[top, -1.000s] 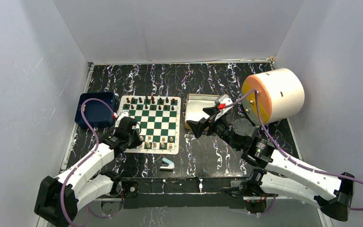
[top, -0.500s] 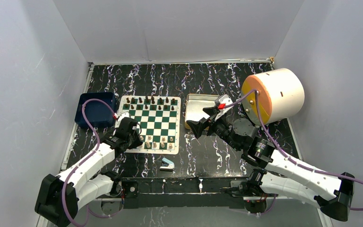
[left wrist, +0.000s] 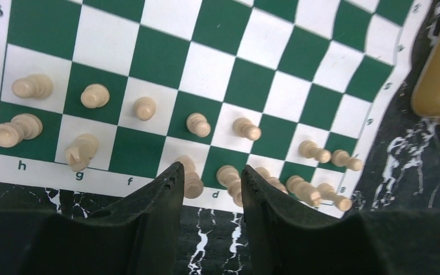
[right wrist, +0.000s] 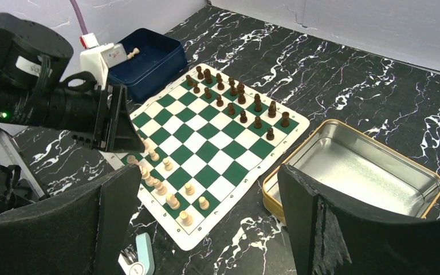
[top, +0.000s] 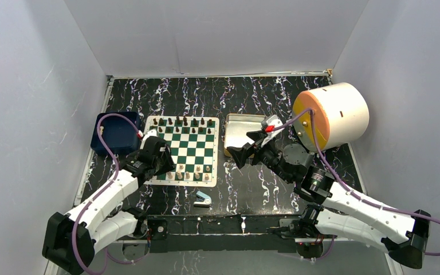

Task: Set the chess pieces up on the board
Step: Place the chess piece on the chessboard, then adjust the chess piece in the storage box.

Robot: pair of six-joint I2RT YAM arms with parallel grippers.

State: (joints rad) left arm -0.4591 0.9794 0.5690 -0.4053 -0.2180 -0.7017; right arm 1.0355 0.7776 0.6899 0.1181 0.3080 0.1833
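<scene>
**Fingers (left wrist: 160, 200) of your left gripper (left wrist: 211, 169) stand apart at the board's near edge**

Your left gripper's two black fingers are parted with a clear gap, and nothing is clamped between them. Just past their tips stand two of the small pale beige wooden chess pieces (left wrist: 190, 179), on the row nearest you by the letter d. Neither piece is pinched.

The flat green-and-white checkered board with the cream border (top: 189, 150) lies left of centre on the black marbled table (top: 252, 97). You see the pale pieces in two rows along its near edge. The small dark brown wooden chess pieces (right wrist: 242, 104) fill two rows along its far edge. The middle squares are bare.

Your left gripper hangs over the near left corner of the board in the top view. Your right gripper (right wrist: 207, 172) hovers to the right of the board, near the front of the rectangular silver tin (right wrist: 355, 166). Its fingers are spread as wide as they go and hold nothing.

Just left of the board sits the dark blue tray (top: 112, 137). In the right wrist view, what looks like one small pale figure lies inside it. A small blue-and-white stapler-like object (top: 203, 199) rests on the table just in front of the board. A large cream cylinder with an orange face (top: 332, 114) lies on its side to the right of the tin.
</scene>
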